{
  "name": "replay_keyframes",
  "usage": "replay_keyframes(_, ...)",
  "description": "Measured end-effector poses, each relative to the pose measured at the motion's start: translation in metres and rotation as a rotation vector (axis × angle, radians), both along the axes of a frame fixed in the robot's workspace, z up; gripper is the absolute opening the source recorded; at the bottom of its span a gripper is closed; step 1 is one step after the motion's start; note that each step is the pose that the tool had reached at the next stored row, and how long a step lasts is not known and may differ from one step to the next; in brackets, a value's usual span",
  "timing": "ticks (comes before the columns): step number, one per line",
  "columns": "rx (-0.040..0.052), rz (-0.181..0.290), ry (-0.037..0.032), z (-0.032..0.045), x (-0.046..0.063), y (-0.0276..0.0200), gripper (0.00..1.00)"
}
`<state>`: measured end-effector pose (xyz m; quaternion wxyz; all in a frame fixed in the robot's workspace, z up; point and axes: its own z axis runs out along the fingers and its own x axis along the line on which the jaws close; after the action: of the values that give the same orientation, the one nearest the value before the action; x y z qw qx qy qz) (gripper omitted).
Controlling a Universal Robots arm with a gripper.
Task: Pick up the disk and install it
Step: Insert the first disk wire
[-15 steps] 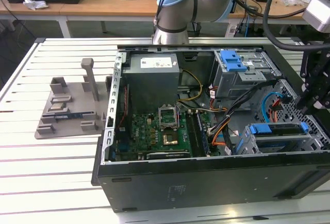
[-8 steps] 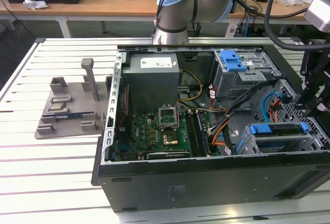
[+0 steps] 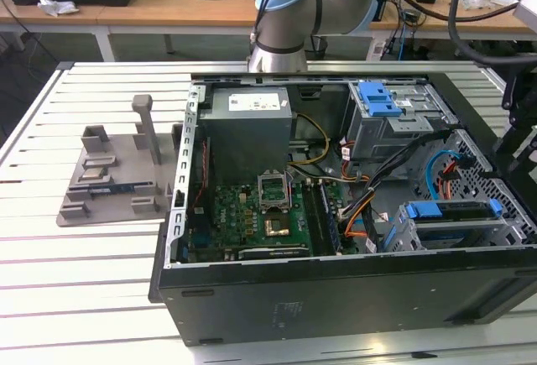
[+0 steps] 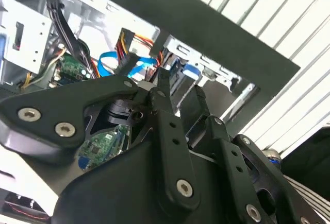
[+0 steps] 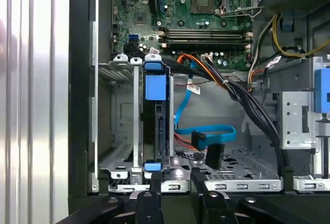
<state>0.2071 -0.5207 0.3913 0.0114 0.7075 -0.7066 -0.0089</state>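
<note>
The disk [image 5: 155, 126] stands on edge in the metal drive cage [image 5: 121, 116] of the open computer case, and its blue carrier bracket shows at both ends. In the exterior view the disk [image 3: 449, 211] lies in the cage at the case's near right corner. My gripper [image 5: 177, 183] is open, just off the disk's end. One black fingertip [image 5: 154, 183] lines up with the carrier and the other is off to the side. The second wrist view shows the gripper [image 4: 179, 87] with a gap between its fingers and nothing held.
A blue data cable [image 5: 206, 134] and a black cable bundle [image 5: 252, 110] run beside the cage. The grey power supply [image 3: 249, 130], the motherboard [image 3: 252, 218] and an upper bay with a blue latch [image 3: 377, 98] are also in the case. A grey fixture [image 3: 113, 172] sits at the exterior view's left.
</note>
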Motion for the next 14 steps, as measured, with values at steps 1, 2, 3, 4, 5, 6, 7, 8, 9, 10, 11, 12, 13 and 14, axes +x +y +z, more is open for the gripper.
replay_keyframes(1, -0.0004, 0.0, 0.0, 0.0, 0.002, 0.003, 0.36)
replay_keyframes(2, -0.0007, 0.0, 0.0, -0.0001, 0.005, 0.0067, 0.36)
replay_keyframes(3, -0.001, 0.0, 0.0, -0.0002, 0.008, 0.0098, 0.36)
replay_keyframes(4, -0.0013, 0.0, 0.0, -0.0002, 0.011, 0.0138, 0.36)
replay_keyframes(5, -0.0017, 0.0, 0.0, -0.0003, 0.013, 0.0176, 0.36)
replay_keyframes(6, -0.0019, 0.0, 0.0, -0.0004, 0.015, 0.0199, 0.36)
replay_keyframes(7, -0.0022, 0.0, 0.0, -0.0004, 0.016, 0.0215, 0.36)
replay_keyframes(8, -0.0025, 0.0, 0.0, -0.0004, 0.017, 0.0238, 0.36)
replay_keyframes(9, -0.0027, 0.0, -0.0001, -0.0005, 0.018, 0.0255, 0.36)
replay_keyframes(10, -0.006, 0.0, 0.0, -0.0013, 0.019, 0.0331, 0.36)
replay_keyframes(11, -0.0086, 0.0, 0.0, -0.0022, 0.019, 0.0354, 0.36)
replay_keyframes(12, -0.0128, 0.0, 0.0, -0.0041, 0.012, 0.0366, 0.36)
replay_keyframes(13, -0.0157, 0.0, 0.0, -0.0055, 0.005, 0.0366, 0.36)
replay_keyframes(14, -0.0181, 0.0, -0.0001, -0.006, 0.002, 0.0366, 0.36)
